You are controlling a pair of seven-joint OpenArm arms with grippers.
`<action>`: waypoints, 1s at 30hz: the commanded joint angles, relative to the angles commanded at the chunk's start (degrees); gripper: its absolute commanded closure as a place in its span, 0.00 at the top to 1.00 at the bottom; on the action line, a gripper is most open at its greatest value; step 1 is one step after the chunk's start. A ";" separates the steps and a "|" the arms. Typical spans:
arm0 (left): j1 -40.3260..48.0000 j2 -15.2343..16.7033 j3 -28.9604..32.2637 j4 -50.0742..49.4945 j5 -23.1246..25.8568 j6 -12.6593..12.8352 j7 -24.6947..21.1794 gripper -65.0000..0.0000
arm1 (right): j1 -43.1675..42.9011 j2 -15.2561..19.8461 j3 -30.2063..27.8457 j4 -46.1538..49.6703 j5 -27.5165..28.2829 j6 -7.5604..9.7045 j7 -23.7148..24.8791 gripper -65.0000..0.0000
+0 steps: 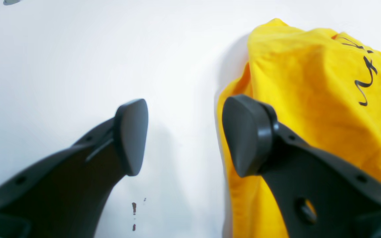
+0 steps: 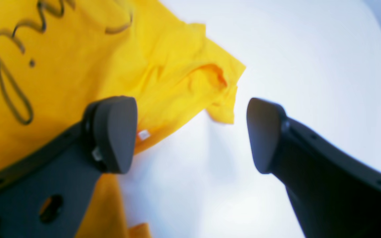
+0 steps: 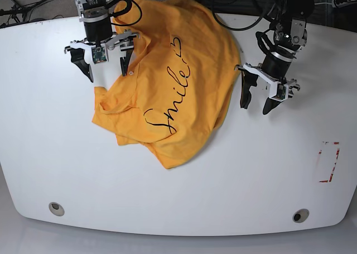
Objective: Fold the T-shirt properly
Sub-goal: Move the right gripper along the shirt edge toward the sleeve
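The orange-yellow T-shirt lies crumpled across the middle of the white table, its black "Smile" script facing up and its far part reaching the back edge. My left gripper hangs open just off the shirt's right edge. In the left wrist view the left gripper has bare table between its fingers, and the T-shirt lies under the right one. My right gripper stands open over the shirt's left edge. In the right wrist view the right gripper is empty above a rumpled part of the T-shirt.
A red rectangular marking sits near the table's right edge. Two round holes lie along the front edge. Cables run behind the table at the back. Small dark specks dot the tabletop below my left gripper.
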 joint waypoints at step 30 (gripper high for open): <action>-0.06 0.40 -0.06 -0.53 -0.38 0.10 -0.15 0.56 | 9.85 2.29 -1.79 -0.71 0.34 3.46 -8.53 0.73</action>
